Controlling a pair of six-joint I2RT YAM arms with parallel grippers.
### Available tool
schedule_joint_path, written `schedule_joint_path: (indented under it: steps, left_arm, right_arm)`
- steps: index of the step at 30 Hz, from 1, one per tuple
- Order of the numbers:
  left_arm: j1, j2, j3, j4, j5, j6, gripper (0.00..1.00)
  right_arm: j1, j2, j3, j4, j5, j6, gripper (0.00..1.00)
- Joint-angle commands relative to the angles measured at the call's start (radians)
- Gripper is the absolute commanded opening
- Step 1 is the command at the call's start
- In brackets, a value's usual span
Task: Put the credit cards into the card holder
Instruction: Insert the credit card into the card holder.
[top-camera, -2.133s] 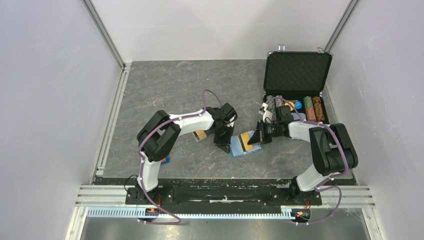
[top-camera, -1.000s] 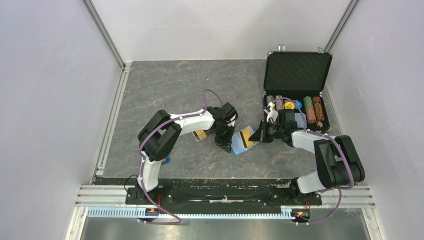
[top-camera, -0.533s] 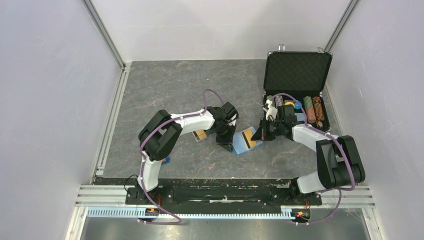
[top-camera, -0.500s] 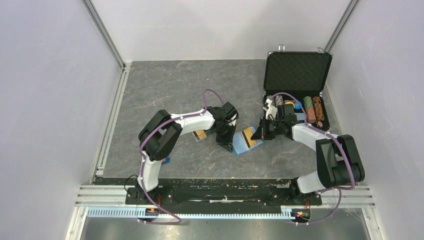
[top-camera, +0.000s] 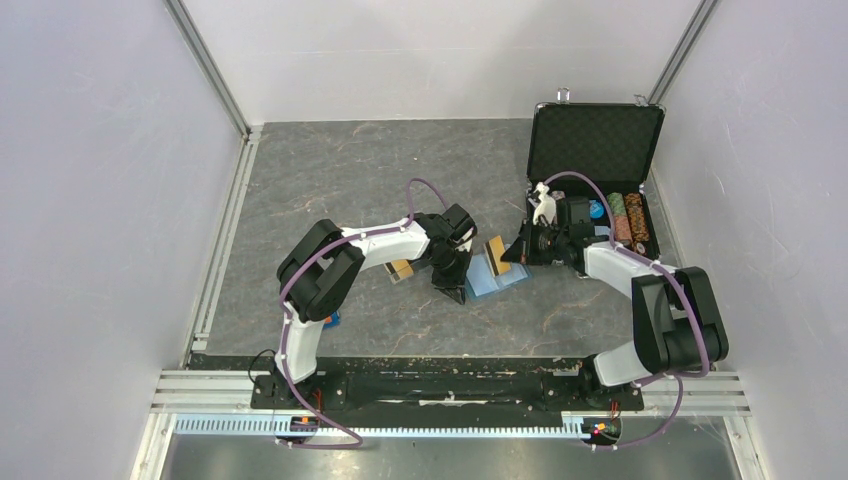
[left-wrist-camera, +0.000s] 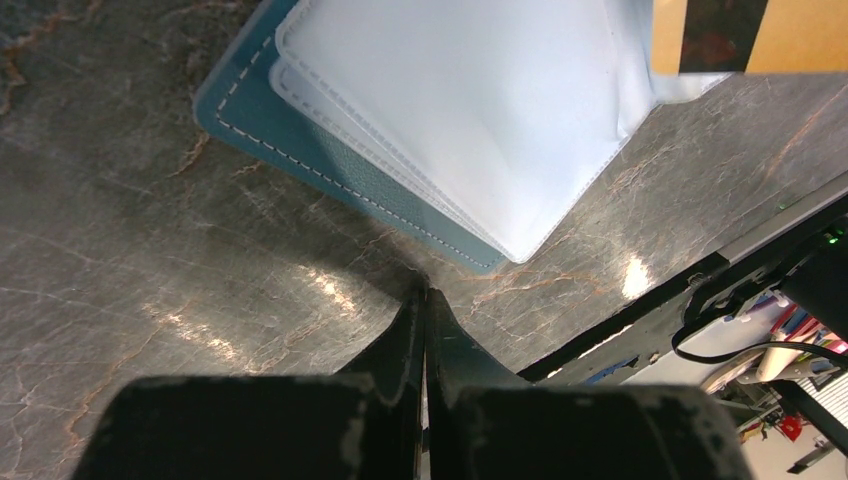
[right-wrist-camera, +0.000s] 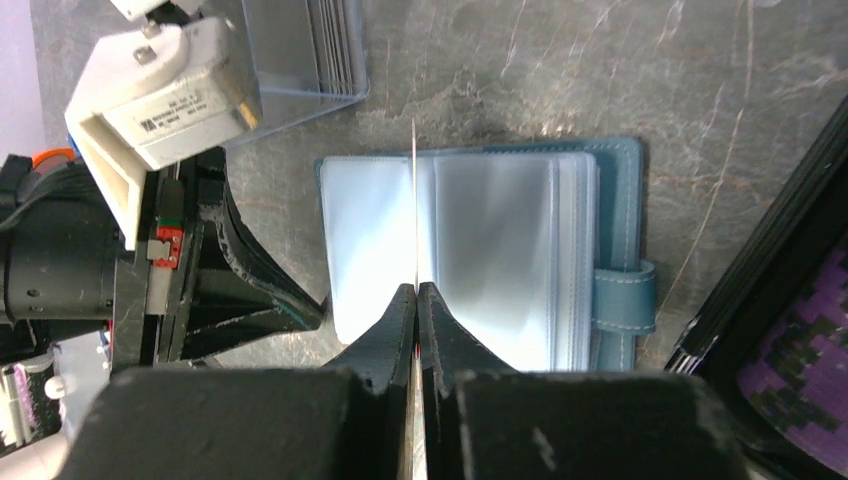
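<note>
The card holder (top-camera: 497, 281) lies open on the table, teal outside with pale blue pockets (right-wrist-camera: 480, 255) facing up and its snap tab (right-wrist-camera: 625, 296) to one side. My right gripper (right-wrist-camera: 416, 290) is shut on an orange credit card with a black stripe (top-camera: 494, 254). The card is held tilted over the holder, broad face up, and shows as a thin line (right-wrist-camera: 414, 200) in the right wrist view. My left gripper (left-wrist-camera: 425, 290) is shut on nothing, tips down on the table beside the holder's corner (left-wrist-camera: 470, 255). From the top view it (top-camera: 455, 292) sits at the holder's left edge.
A clear tray (right-wrist-camera: 300, 50) holding more cards lies under my left forearm (top-camera: 402, 269). The black chip case (top-camera: 596, 150) stands open behind my right arm, with chip stacks (top-camera: 625, 215) inside. An orange-and-blue block (top-camera: 330, 320) lies by my left arm's base link.
My right gripper has drawn back and up toward the chip case, turning the card a little. The left arm has stayed put.
</note>
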Motion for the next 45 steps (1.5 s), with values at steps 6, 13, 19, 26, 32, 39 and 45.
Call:
schedule_joint_path:
  steps: [6, 13, 19, 26, 32, 39, 45]
  left_arm:
    - [-0.001, 0.041, -0.01, 0.004, -0.005, 0.026, 0.02]
    - [0.005, 0.049, 0.0, 0.013, 0.005, 0.018, 0.02]
    - [0.008, 0.055, 0.005, 0.013, 0.01, 0.017, 0.02]
    - [0.011, 0.057, 0.004, 0.013, 0.011, 0.018, 0.02]
    - [0.012, 0.059, 0.004, 0.013, 0.014, 0.019, 0.02]
    - [0.012, 0.066, 0.008, 0.013, 0.016, 0.022, 0.02]
    - [0.013, 0.074, 0.016, 0.011, 0.022, 0.025, 0.02]
  right_arm:
    - [-0.004, 0.05, -0.053, 0.169, 0.024, 0.046, 0.0]
    - [-0.004, 0.057, -0.175, 0.295, -0.106, 0.185, 0.0]
    - [-0.004, 0.042, -0.23, 0.401, -0.187, 0.322, 0.0]
    - [-0.004, 0.046, -0.196, 0.262, -0.19, 0.259, 0.0]
    - [-0.004, 0.036, -0.187, 0.212, -0.156, 0.262, 0.0]
    - [0.0, 0.143, -0.136, 0.16, -0.241, 0.188, 0.0]
    - [0.009, 0.253, -0.013, -0.024, -0.274, 0.029, 0.0]
